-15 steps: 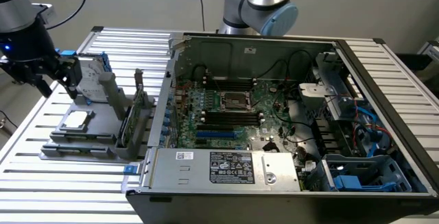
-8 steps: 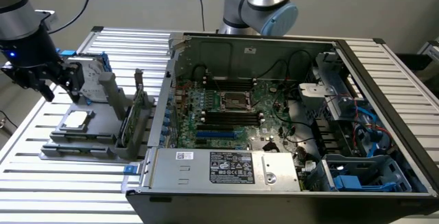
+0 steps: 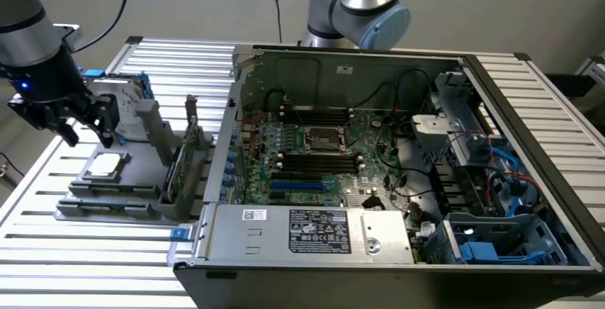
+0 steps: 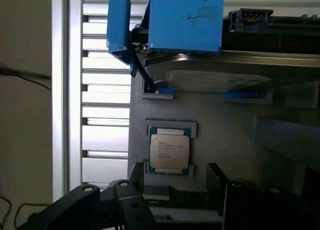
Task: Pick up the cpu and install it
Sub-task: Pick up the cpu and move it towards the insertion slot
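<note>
So the fingers (image 3: 102, 126) are spread wide, holding nothing, with the cpu (image 3: 106, 165) just below them in its grey holder (image 3: 151, 176).

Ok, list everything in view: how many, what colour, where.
slatted table: one, silver, under everything
computer case: one, dark, open, mid-table
motherboard: one, green, inside the case
cpu socket: one, metal-framed, mid-motherboard
power supply: one, silver, case's near edge
grey holder: one, on the table, exterior view's left of the case
cpu: one, silver-grey, on the holder
hard drive: one, silver, blue frame, beyond the cpu
background arm: one, grey and light blue, behind the case
fingers: two, black, open, above the cpu, holding nothing
</note>
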Tool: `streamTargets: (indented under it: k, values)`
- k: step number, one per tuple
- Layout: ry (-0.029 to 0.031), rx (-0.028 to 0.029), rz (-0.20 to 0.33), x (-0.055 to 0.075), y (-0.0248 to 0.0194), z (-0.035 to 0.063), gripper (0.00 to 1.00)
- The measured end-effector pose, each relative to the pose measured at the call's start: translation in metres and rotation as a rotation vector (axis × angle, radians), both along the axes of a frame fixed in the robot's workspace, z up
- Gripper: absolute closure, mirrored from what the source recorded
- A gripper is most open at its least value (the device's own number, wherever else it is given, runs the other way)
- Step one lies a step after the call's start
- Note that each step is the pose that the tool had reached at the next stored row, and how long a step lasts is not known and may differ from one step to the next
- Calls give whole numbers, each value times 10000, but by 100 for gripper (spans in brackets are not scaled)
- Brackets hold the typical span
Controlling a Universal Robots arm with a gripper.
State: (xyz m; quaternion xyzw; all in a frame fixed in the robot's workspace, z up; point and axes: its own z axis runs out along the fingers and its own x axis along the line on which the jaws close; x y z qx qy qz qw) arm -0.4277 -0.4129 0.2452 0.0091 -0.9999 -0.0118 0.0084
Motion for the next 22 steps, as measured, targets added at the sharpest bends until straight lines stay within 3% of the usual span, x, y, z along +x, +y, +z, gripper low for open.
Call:
streamTargets:
  k: [22]
  values:
    - [-2, 9, -5, 7, -21, -396, 38]
